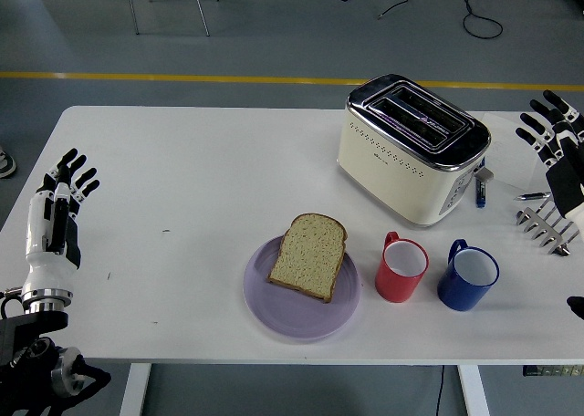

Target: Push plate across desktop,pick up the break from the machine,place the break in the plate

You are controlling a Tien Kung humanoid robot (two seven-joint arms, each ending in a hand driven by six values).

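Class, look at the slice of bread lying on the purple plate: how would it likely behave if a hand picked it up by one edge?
The bread slice looks soft and porous, so it would probably sag and dent under fingertips. It seems light for its size. Its crust may tear if pinched hard. It overhangs the purple plate slightly, giving an edge to grip.

The right hand [558, 151] is cut off by the right edge. The toaster [412, 147] partly hides a small blue object [481, 192], unidentifiable.
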